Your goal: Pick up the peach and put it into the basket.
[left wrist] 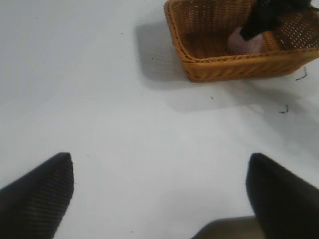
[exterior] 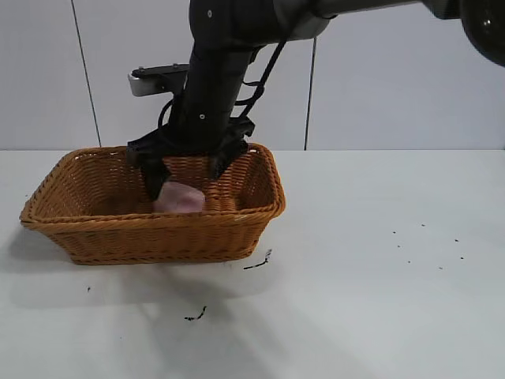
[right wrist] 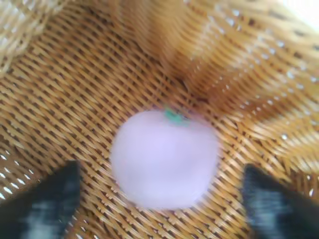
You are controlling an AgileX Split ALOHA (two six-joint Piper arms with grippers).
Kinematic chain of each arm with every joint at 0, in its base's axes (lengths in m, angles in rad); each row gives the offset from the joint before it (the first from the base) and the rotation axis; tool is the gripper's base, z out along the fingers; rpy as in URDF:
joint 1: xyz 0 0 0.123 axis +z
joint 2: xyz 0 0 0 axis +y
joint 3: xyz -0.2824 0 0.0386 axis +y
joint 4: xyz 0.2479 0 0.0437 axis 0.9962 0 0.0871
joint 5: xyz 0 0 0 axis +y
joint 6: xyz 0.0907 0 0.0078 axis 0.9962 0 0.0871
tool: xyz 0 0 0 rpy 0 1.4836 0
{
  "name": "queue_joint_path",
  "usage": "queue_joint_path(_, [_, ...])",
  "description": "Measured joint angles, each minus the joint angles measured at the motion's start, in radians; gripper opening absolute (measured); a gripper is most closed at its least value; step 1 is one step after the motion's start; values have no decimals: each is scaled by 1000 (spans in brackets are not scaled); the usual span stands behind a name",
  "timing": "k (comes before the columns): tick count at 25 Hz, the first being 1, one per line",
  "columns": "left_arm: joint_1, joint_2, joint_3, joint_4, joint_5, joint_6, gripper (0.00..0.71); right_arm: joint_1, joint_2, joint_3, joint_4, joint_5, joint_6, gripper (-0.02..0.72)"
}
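From my remote station I read the right end effector (exterior: 186, 175) as lowered into the basket (exterior: 95, 237), near its right end in the exterior view. Its fingers (right wrist: 40, 204) are spread wide and stand clear on either side of the peach (right wrist: 164, 159), with open wicker visible between each finger and the fruit. The peach lies on the woven floor inside the basket, close to one inner corner, its green stem tuft on top. The basket sits on the white worktop (exterior: 379, 284), left of centre in the exterior view. The left end effector (left wrist: 159, 194) hangs above bare worktop well apart from the basket, its fingers likewise wide with nothing between them. Its wrist view shows the basket at a distance. A few small dark specks (exterior: 259, 262) lie on the worktop just beside the basket.
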Motion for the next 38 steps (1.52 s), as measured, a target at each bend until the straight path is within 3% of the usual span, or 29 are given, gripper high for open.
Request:
queue_joint_path(7, [0, 0, 0, 0, 0, 0, 692, -137, -69, -27, -4, 30, 0, 689])
queue_joint_path(13, [0, 0, 0, 0, 0, 0, 692, -358, -69, -27, -11, 103, 1, 689])
queue_joint_path(20, [0, 0, 0, 0, 0, 0, 692, -560, -71, -21, -15, 134, 2, 689])
queue_joint_path(30, [0, 0, 0, 0, 0, 0, 692, -606, -164, 53, -12, 179, 3, 689])
queue_joint_path(38, [0, 0, 0, 0, 0, 0, 692, -606, -498, 393, -8, 179, 20, 689])
